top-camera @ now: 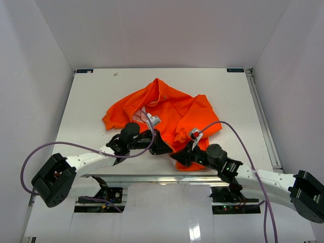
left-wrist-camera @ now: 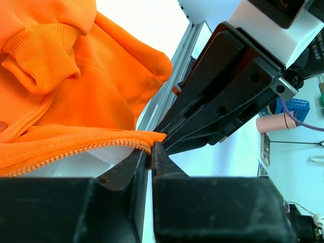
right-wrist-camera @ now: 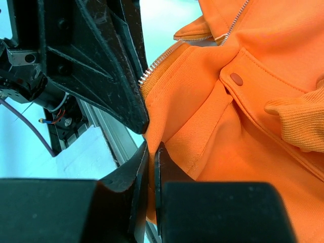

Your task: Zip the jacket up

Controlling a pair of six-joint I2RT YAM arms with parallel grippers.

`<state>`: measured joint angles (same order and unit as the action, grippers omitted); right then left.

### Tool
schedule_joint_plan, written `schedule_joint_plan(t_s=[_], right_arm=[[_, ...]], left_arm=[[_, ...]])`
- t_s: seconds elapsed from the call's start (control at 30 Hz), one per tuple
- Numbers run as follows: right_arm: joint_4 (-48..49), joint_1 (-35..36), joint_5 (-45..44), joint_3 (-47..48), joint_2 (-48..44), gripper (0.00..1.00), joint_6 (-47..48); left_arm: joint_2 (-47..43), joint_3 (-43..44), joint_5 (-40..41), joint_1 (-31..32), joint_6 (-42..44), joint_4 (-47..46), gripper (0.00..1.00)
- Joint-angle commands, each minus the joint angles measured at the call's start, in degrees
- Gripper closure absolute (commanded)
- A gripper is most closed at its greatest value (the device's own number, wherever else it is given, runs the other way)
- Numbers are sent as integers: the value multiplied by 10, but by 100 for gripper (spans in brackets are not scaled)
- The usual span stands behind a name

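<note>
White table (top-camera: 91, 91) bears the jacket (top-camera: 172, 109); right claw (right-wrist-camera: 151, 148) pinches its hem, crowded by left claw (left-wrist-camera: 151, 148), grip unclear.

**A:** So what've you got in there besides the main job?

**B:** You're on a white surface (top-camera: 91, 101) boxed in by white walls (top-camera: 152, 30). There's a metal rail (top-camera: 162, 178) along the near edge and a side rail (top-camera: 262, 116) down the right. Your left wrist view catches a blue basket (left-wrist-camera: 293, 107) off past the edge, with a pinkish cylinder (left-wrist-camera: 268, 123) just beside it.
</note>
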<state>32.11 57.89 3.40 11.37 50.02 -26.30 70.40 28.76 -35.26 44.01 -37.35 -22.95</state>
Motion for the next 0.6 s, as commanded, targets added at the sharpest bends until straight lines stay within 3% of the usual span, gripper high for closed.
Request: schedule_joint_plan(t_s=[0.0,0.1,0.57], right_arm=[[23,2,-1,-5,-21,92,14],[21,2,-11,-8,-30,92,13],[32,2,-22,-24,-51,92,1]], left_arm=[[-42,44,96,0,79,129,64],[-64,27,123,0,82,128,62],[-57,-20,61,0,88,75,59]])
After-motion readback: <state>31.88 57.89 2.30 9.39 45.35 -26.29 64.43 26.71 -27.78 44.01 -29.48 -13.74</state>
